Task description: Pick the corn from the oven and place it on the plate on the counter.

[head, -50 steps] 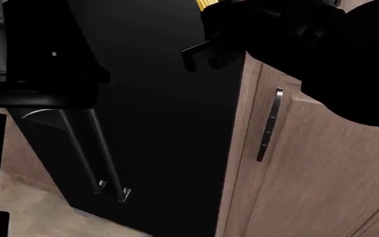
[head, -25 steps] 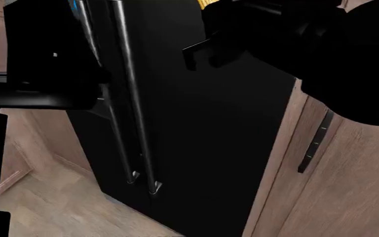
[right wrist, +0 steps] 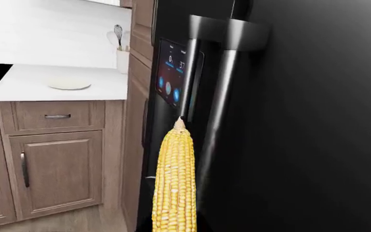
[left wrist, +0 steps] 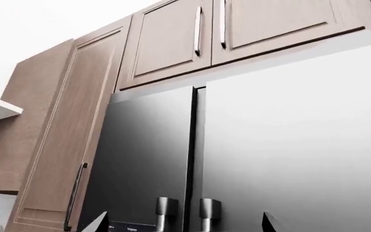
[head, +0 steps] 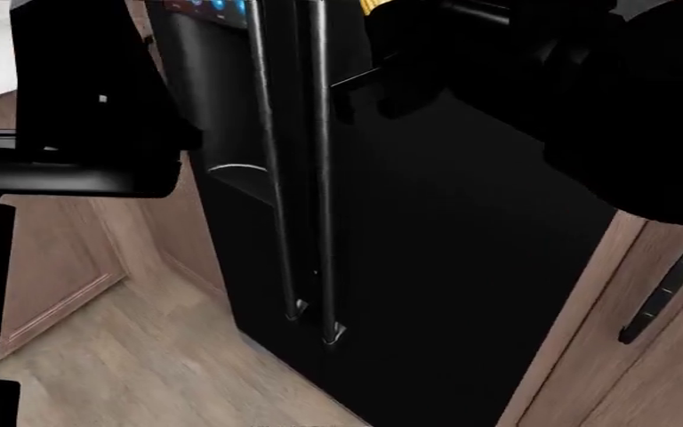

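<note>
Corn (right wrist: pixel 174 181): carried upright, clamped in right gripper (head: pixel 372 13), clear of oven.
Fridge (head: pixel 413 231): slid rightward across head view, meaning base turning toward counter (right wrist: pixel 50 89).
Plate (right wrist: pixel 69 84): on counter, well apart from corn.
Left gripper: state cannot tell.

— How's the light?
— Dim from my head: the fridge (head: pixel 437 267) and my arms are near-black silhouettes. My left wrist sees its doors washed pale with glare.
— Sharpness?
— Crisp render; the corn (right wrist: pixel 174 183) is evenly lit, the counter (right wrist: pixel 50 87) bright beyond it.
</note>
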Controlling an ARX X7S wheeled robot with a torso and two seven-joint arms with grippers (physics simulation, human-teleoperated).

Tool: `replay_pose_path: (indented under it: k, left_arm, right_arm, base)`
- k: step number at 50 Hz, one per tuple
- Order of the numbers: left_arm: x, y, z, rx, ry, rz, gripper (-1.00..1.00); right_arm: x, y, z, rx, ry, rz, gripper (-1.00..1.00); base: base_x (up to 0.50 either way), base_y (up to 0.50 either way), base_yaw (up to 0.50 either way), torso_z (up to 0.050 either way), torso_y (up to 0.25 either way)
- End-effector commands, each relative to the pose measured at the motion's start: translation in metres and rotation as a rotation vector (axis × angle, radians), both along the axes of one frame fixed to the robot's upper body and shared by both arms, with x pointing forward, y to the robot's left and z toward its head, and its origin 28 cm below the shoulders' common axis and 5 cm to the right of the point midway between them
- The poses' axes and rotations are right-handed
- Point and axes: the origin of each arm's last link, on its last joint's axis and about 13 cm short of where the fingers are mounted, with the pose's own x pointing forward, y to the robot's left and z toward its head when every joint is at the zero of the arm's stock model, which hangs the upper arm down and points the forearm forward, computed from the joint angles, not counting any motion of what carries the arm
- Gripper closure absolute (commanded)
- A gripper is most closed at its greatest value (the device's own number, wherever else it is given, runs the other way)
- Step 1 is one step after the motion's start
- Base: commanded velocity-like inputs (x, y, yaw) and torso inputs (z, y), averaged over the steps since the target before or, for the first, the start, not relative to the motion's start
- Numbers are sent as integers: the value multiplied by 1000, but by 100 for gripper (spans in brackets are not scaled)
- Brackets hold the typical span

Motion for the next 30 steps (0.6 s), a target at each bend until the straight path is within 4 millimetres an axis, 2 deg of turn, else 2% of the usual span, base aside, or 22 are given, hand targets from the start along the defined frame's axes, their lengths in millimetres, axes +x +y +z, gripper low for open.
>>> replay_pose_path:
  k: [1,30]
  left_arm:
    - [0,0,0,0,1,0,-100]
    - [-1,-1,2,3,-3,-4,-100]
  right_arm:
    - [1,-1,1,5,-13,-8,100]
    - [0,-1,2,9,-17,-7,100]
  base:
    - [0,0,500,0,0]
    - [0,0,500,1,0]
